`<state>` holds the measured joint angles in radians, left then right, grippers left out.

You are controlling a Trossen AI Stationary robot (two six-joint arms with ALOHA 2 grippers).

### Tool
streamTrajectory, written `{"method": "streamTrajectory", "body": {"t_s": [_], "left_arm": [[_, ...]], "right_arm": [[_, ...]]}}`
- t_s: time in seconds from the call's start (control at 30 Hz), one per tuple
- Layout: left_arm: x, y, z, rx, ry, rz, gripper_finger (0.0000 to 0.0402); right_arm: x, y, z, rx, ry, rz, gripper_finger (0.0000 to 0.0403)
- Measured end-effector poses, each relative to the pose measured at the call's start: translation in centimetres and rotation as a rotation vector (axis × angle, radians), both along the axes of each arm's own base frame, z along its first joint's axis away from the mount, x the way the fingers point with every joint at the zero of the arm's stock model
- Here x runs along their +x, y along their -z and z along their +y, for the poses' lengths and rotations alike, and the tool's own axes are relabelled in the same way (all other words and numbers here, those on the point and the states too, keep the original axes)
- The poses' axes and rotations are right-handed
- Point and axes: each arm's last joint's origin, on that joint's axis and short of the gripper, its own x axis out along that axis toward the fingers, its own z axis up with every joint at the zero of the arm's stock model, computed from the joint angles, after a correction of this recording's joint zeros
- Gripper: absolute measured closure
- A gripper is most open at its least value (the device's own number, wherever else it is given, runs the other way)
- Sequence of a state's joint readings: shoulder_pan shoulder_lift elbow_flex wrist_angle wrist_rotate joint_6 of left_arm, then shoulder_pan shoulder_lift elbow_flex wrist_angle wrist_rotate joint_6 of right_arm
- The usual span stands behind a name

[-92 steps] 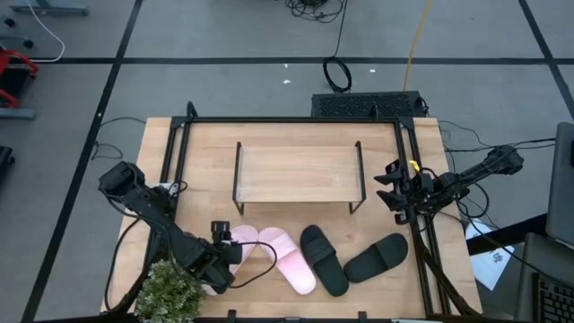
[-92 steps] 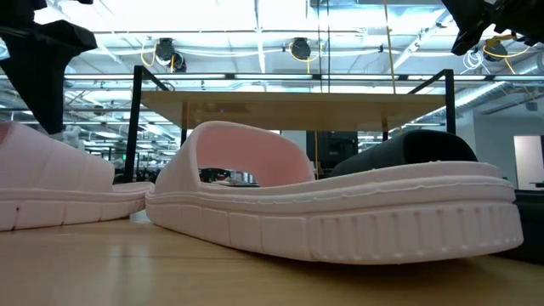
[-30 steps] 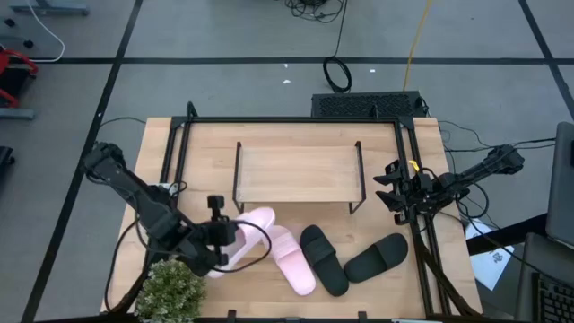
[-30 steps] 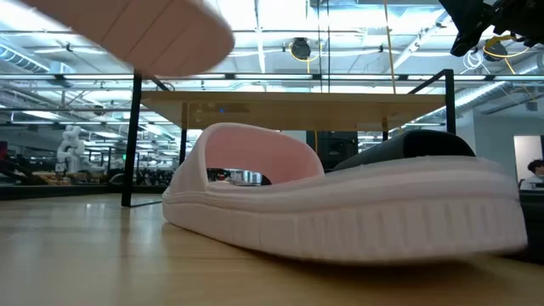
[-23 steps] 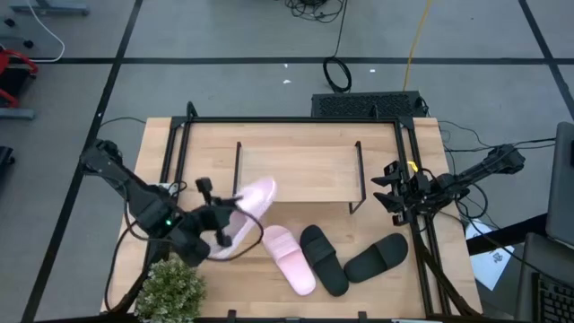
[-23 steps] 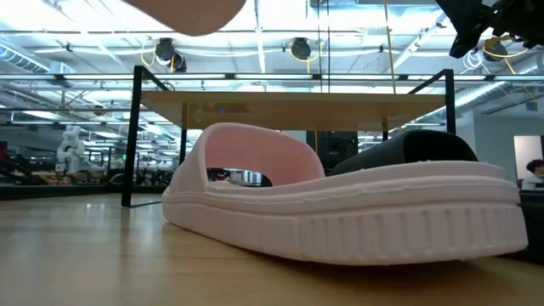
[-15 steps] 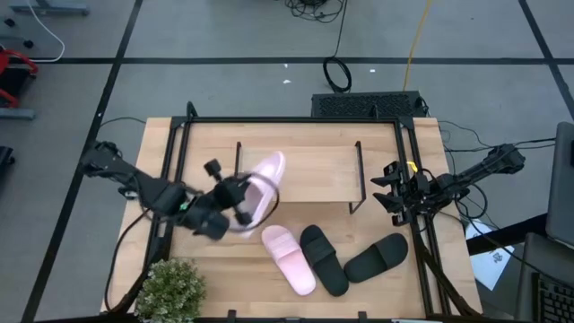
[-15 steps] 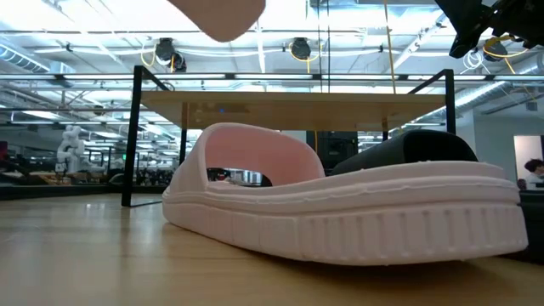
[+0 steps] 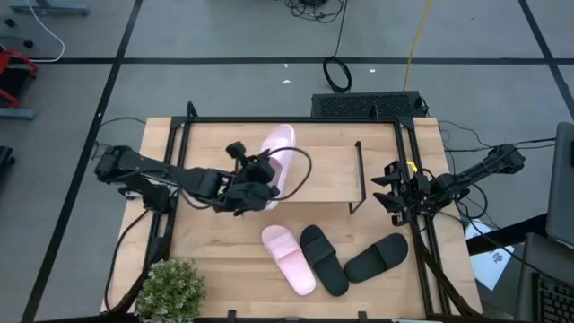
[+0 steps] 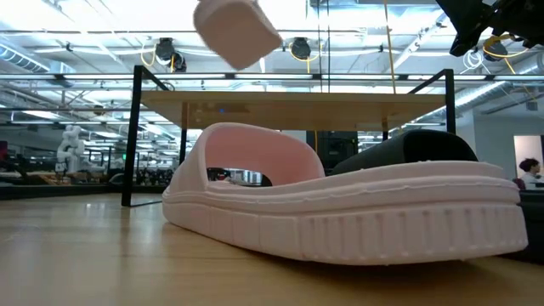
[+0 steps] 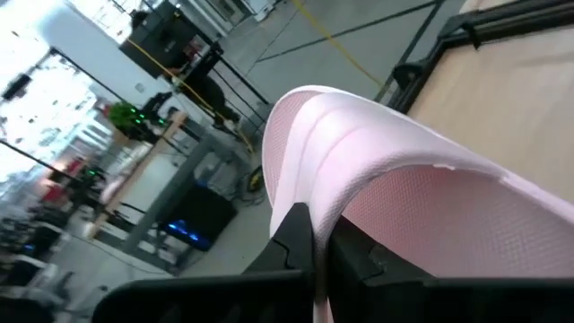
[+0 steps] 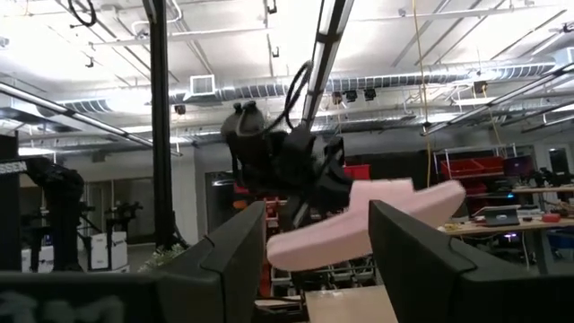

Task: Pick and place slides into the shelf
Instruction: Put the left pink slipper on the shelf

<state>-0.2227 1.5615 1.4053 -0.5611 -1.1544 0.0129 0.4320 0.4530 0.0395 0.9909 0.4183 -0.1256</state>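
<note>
One light pink slide (image 9: 278, 157) hangs over the left part of the shelf (image 9: 327, 172), with my left gripper (image 9: 258, 187) shut on it. In the low view only one end of it (image 10: 236, 31) shows, at the top. The other pink slide (image 9: 289, 260) and two black slides (image 9: 323, 260) (image 9: 377, 257) lie sole-down on the table in front of the shelf. My right gripper (image 9: 392, 191) waits open at the table's right edge, holding nothing. My left gripper pinches the edge of the pink slide's wide strap (image 11: 309, 193) between its two shut fingers. The fingers reach in nearly level from the table's left. The slide is lifted clear above the shelf and tilted, one end (image 12: 430, 199) higher than the other.
A potted plant (image 9: 170, 287) stands at the table's near left corner. A black frame (image 9: 296, 120) runs along the far and side edges of the table. The shelf's black legs (image 9: 359, 179) stand at its ends.
My left gripper, still shut on the pink slide, has swung from the table's near left part toward the far edge and rightward, rising a lot. The slide has gone with it, lifted clear and turned about, and now hangs over the shelf's left part.
</note>
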Motion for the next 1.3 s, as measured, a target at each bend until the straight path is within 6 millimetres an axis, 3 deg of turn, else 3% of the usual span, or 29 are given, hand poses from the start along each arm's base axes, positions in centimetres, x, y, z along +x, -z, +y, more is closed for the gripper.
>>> {"method": "streamTrajectory", "body": {"t_s": [0.2, 0.47, 0.7, 0.87, 1.3], "left_arm": [[2.2, -2.5, 0.2, 0.076, -0.05, 0.114, 0.0402], [2.1, -2.2, 2.5, -0.078, -0.17, 0.319, 0.0402], [2.2, -1.3, 4.2, -0.123, -0.276, 0.392, 0.0402], [2.3, -0.6, 4.2, -0.141, -0.277, 0.414, 0.0402], [1.5, 4.2, 3.2, -0.108, -0.271, 0.596, 0.0402]], "right_arm": [[0.0, 0.0, 0.0, 0.003, -0.002, 0.001, 0.0213], [0.1, 0.1, 0.0, -0.003, -0.002, 0.015, 0.0213], [0.1, 0.2, 0.1, -0.007, -0.002, 0.025, 0.0213], [0.2, 0.4, 0.1, -0.009, -0.004, 0.039, 0.0213], [0.3, 0.6, 0.1, 0.003, -0.016, 0.06, 0.0213]]}}
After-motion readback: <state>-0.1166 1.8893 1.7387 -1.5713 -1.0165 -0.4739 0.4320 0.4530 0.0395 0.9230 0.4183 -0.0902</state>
